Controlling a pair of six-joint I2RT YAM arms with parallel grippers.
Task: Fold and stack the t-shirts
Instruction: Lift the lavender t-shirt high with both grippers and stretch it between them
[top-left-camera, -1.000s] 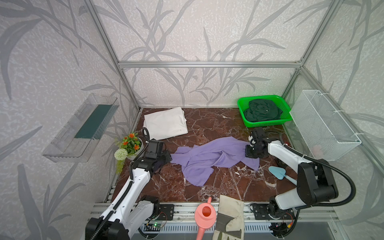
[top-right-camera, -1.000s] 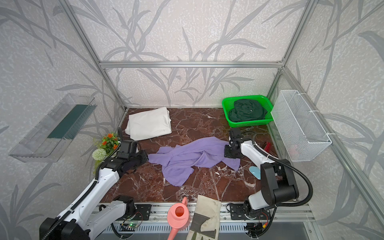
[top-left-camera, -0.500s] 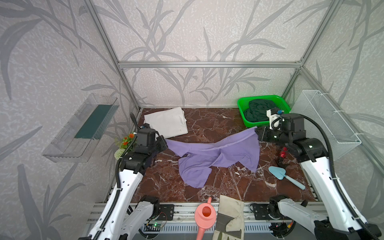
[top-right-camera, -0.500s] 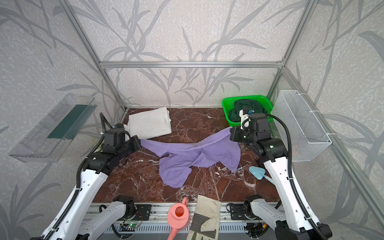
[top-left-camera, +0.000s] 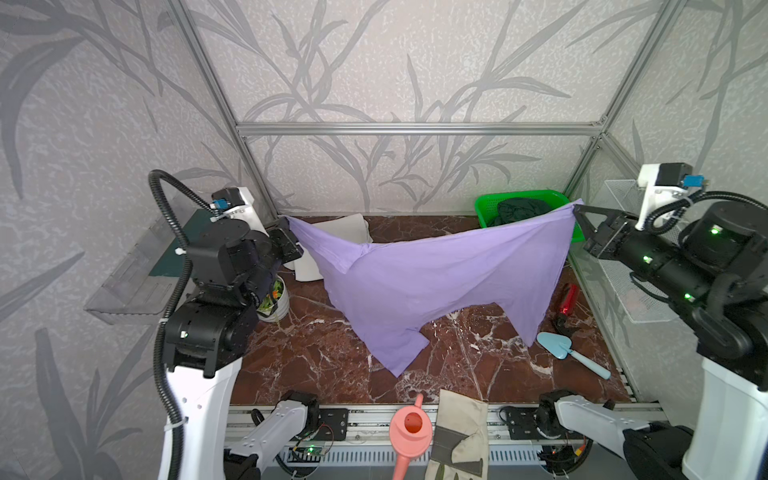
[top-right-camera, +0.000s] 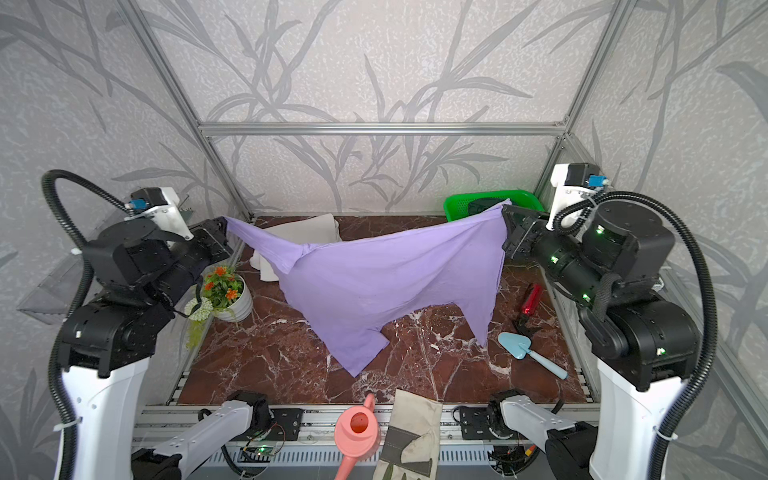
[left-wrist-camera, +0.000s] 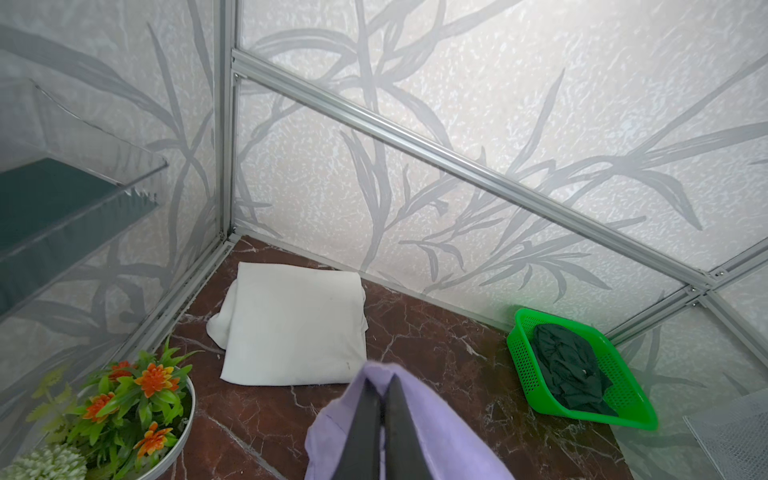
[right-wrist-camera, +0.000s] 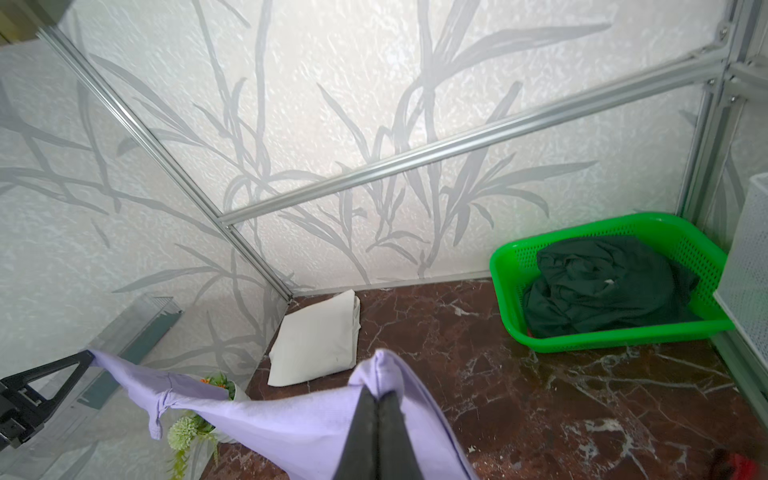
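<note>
Left gripper (top-left-camera: 288, 221) and right gripper (top-left-camera: 577, 209) clamped shut on opposite corners of the purple t-shirt (top-left-camera: 436, 282), hung taut across mid-frame above the worktop (top-left-camera: 316, 357), probably to spread it flat for folding. White t-shirt (top-left-camera: 347, 226) folded behind, centre left; green t-shirt (top-left-camera: 519, 208) bunched, centre right.

A robot test cell: aluminium frame (top-left-camera: 415, 129), leaf-printed panels (top-left-camera: 415, 62), marble-look tabletop (top-left-camera: 311, 353).

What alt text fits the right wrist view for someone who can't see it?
The right end effector is shut on an edge of the lavender t-shirt, which hangs stretched across to the left end effector. Beyond it, a folded white t-shirt lies on the marble table and a dark green t-shirt sits crumpled in a green basket.
</note>
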